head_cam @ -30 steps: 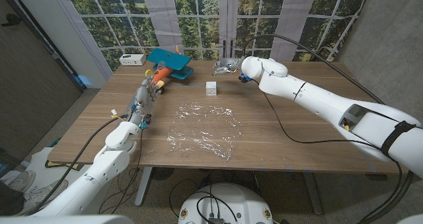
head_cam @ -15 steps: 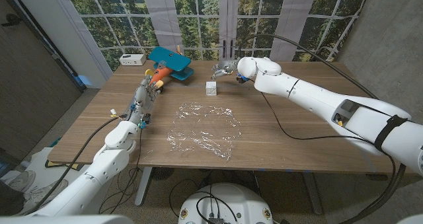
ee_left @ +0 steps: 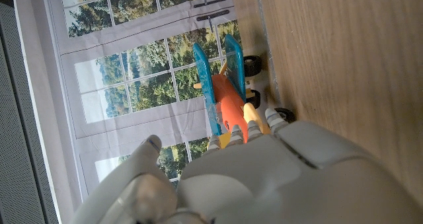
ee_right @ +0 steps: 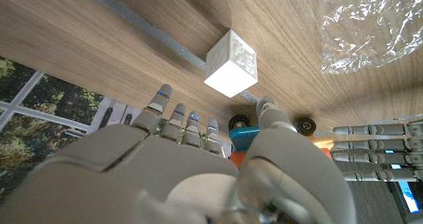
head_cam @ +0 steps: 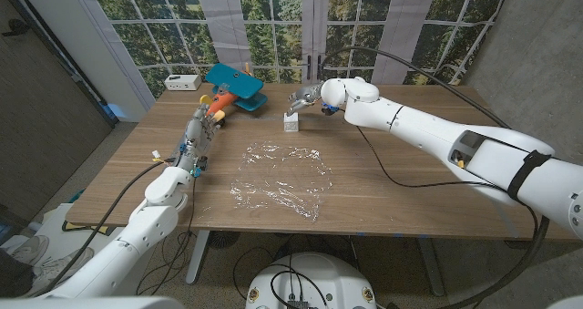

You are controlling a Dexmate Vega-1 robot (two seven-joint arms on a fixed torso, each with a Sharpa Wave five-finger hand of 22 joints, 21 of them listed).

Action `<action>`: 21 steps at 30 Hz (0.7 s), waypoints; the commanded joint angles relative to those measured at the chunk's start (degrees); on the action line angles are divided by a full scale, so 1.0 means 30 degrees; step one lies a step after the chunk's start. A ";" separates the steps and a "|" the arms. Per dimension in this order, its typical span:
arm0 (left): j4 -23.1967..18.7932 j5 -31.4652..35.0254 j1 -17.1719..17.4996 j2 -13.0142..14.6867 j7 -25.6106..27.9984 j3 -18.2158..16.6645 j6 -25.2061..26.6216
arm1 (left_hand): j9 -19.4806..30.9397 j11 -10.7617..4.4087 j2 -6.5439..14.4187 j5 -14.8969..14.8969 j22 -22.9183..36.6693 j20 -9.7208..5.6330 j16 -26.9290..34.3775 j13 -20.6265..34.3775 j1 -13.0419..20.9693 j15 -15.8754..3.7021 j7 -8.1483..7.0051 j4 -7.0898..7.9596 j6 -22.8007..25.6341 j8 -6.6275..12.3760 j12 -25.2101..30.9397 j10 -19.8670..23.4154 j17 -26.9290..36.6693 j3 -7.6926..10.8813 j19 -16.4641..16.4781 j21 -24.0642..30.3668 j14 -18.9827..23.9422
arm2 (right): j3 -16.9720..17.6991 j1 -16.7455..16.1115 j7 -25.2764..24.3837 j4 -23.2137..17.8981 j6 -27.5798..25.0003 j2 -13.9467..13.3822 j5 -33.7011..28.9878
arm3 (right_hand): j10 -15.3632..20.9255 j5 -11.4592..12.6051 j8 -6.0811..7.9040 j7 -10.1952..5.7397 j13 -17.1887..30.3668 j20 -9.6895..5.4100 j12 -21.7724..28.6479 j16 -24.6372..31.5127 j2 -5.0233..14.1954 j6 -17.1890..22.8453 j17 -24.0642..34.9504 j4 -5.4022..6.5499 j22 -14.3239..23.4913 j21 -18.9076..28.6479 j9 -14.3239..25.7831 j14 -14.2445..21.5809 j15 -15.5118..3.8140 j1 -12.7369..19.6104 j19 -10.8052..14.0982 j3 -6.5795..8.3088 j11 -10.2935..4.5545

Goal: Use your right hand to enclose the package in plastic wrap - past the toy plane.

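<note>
While right hand [head_cam: 304, 97] hovers by package [head_cam: 291, 121], fingers [ee_right: 173, 115] spread, plastic wrap [head_cam: 279, 179] nearby.

White package [head_cam: 291, 121] (cube-shaped), crinkled plastic wrap [head_cam: 279, 178] nearby

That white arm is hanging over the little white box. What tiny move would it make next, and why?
Probably lower the right robot hand a little and close its fingers around the white box. The fingers are spread above the box and nothing is held, while the sheet of plastic wrap lies flat and apart from it, so the box likely must be carried there first.
</note>
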 commanded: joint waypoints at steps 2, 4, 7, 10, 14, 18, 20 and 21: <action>-0.0370 0.0153 0.0267 0.0050 0.0424 -0.0121 -0.0008 | 0.0056 -0.0112 0.0177 -0.0046 0.0073 0.0163 0.0123 0.0093 0.0150 0.0212 0.0058 -0.0123 -0.1875 0.0012 -0.0003 -0.1220 0.0003 0.0060 0.0062 0.0003 -0.0338 | -0.0983 0.0738 0.0609 0.1547 0.0555 0.0938 -0.0793 | -0.0186 -0.0048 -0.0054 0.0008 0.0099 0.0047 -0.0028 -0.0154 -0.0216 -0.0249 -0.0003 -0.0106 0.0054 -0.0003 0.0043 -0.0156 -0.0032 0.0074 -0.0022 -0.0069 0.0025; -0.0392 0.0152 0.0283 0.0034 0.0444 -0.0136 -0.0037 | 0.0057 -0.0125 0.0182 -0.0047 0.0074 0.0164 0.0124 0.0093 0.0151 0.0216 0.0038 -0.0123 -0.1868 0.0016 -0.0004 -0.1216 0.0003 0.0064 0.0058 0.0000 -0.0331 | -0.1123 0.0810 0.0636 0.1659 0.0533 0.1008 -0.0988 | -0.0191 -0.0047 -0.0063 0.0013 0.0099 0.0040 -0.0019 -0.0164 -0.0230 -0.0324 -0.0012 -0.0135 0.0054 0.0002 0.0043 -0.0168 -0.0039 0.0099 -0.0008 -0.0074 0.0025; -0.0452 0.0162 0.0321 0.0052 0.0481 -0.0149 -0.0020 | 0.0057 -0.0108 0.0189 -0.0049 0.0075 0.0164 0.0120 0.0094 0.0154 0.0216 0.0053 -0.0124 -0.1871 0.0018 -0.0004 -0.1201 0.0004 0.0069 0.0061 -0.0001 -0.0328 | -0.1247 0.0896 0.0746 0.1842 0.0582 0.1099 -0.1132 | -0.0195 -0.0043 -0.0051 -0.0003 0.0098 0.0031 -0.0011 -0.0170 -0.0226 -0.0351 -0.0021 -0.0166 0.0053 0.0002 0.0043 -0.0169 -0.0064 0.0136 -0.0004 -0.0069 0.0022; -0.0496 0.0137 0.0346 0.0051 0.0506 -0.0161 0.0015 | 0.0057 -0.0088 0.0193 -0.0052 0.0077 0.0165 0.0112 0.0096 0.0155 0.0221 0.0040 -0.0125 -0.1878 0.0019 -0.0011 -0.1198 0.0005 0.0073 0.0064 -0.0004 -0.0332 | -0.1427 0.0994 0.0791 0.2113 0.0703 0.1256 -0.1325 | -0.0203 -0.0033 -0.0033 0.0000 0.0097 0.0020 0.0002 -0.0178 -0.0209 -0.0394 -0.0036 -0.0220 0.0052 0.0004 0.0042 -0.0168 -0.0088 0.0209 0.0004 -0.0052 0.0014; -0.0532 0.0148 0.0374 0.0049 0.0532 -0.0165 0.0015 | 0.0057 -0.0083 0.0193 -0.0056 0.0078 0.0165 0.0108 0.0097 0.0155 0.0223 0.0052 -0.0127 -0.1865 0.0028 -0.0019 -0.1197 0.0006 0.0075 0.0069 -0.0006 -0.0327 | -0.1589 0.1136 0.0829 0.2723 0.0966 0.1594 -0.1415 | -0.0254 -0.0018 -0.0002 0.0049 0.0094 0.0018 0.0006 -0.0175 -0.0178 -0.0454 -0.0061 -0.0318 0.0050 0.0031 0.0042 -0.0120 -0.0110 0.0345 0.0083 -0.0014 0.0001; -0.0623 0.0158 0.0456 0.0052 0.0636 -0.0195 0.0027 | 0.0057 -0.0092 0.0190 -0.0060 0.0080 0.0165 0.0103 0.0099 0.0152 0.0240 0.0047 -0.0128 -0.1871 0.0028 -0.0032 -0.1208 0.0008 0.0074 0.0067 -0.0011 -0.0326 | -0.1906 0.1372 0.0954 0.3337 0.1104 0.1961 -0.1675 | -0.0283 -0.0011 0.0017 0.0049 0.0093 0.0034 0.0008 -0.0172 -0.0172 -0.0477 -0.0075 -0.0373 0.0049 0.0038 0.0042 -0.0089 -0.0109 0.0416 0.0107 0.0000 0.0016; -0.0658 0.0144 0.0503 0.0053 0.0671 -0.0226 0.0015 | 0.0057 -0.0095 0.0189 -0.0061 0.0081 0.0165 0.0104 0.0099 0.0151 0.0228 0.0043 -0.0128 -0.1859 0.0034 -0.0031 -0.1199 0.0009 0.0074 0.0068 -0.0011 -0.0320 | -0.2033 0.1461 0.0907 0.3693 0.1203 0.2163 -0.1781 | -0.0292 -0.0003 0.0027 0.0069 0.0092 0.0049 0.0014 -0.0157 -0.0162 -0.0500 -0.0084 -0.0414 0.0048 0.0045 0.0041 -0.0037 -0.0125 0.0474 0.0131 0.0016 0.0029; -0.0673 0.0164 0.0522 0.0053 0.0719 -0.0239 0.0006 | 0.0057 -0.0062 0.0188 -0.0062 0.0081 0.0166 0.0101 0.0100 0.0151 0.0236 0.0044 -0.0128 -0.1859 0.0034 -0.0029 -0.1190 0.0009 0.0074 0.0069 -0.0012 -0.0323 | -0.2073 0.1505 0.0893 0.3903 0.1276 0.2276 -0.1786 | -0.0297 0.0002 0.0035 0.0078 0.0091 0.0067 0.0017 -0.0151 -0.0155 -0.0505 -0.0089 -0.0438 0.0047 0.0058 0.0041 -0.0011 -0.0127 0.0510 0.0166 0.0027 0.0039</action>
